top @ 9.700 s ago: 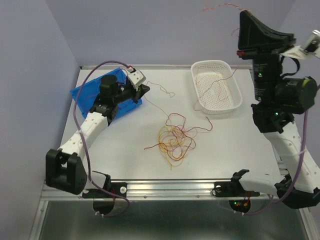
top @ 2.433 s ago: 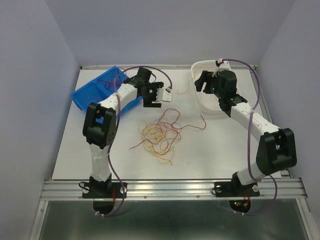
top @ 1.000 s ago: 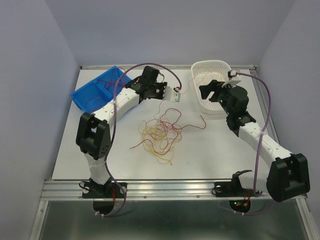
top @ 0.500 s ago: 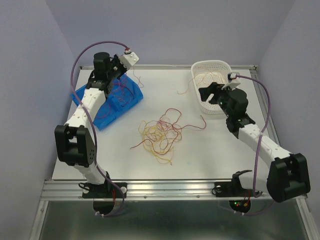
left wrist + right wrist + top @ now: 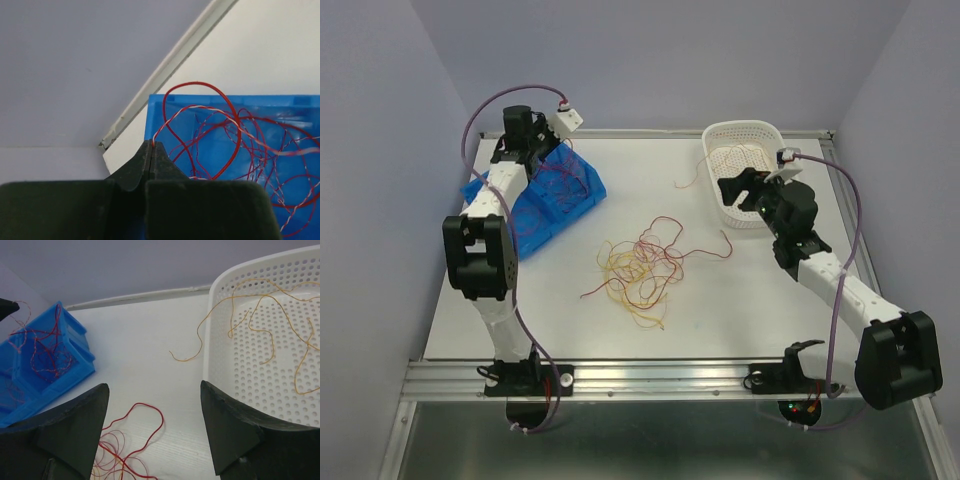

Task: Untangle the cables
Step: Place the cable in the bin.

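While left fingers pinch a hair-thin red strand, right fingers spread, perforated white basket

I see both arms built alike: white tubular links between chunky black joint housings. The left arm and right arm each carry a thin mauve cable that ends in a small white connector at the wrist. The bases are black brackets. By the right one I make out what may be red and green status lights. The left fingers are matt black and taper to thin tips. The right fingers are broad dark wedges.
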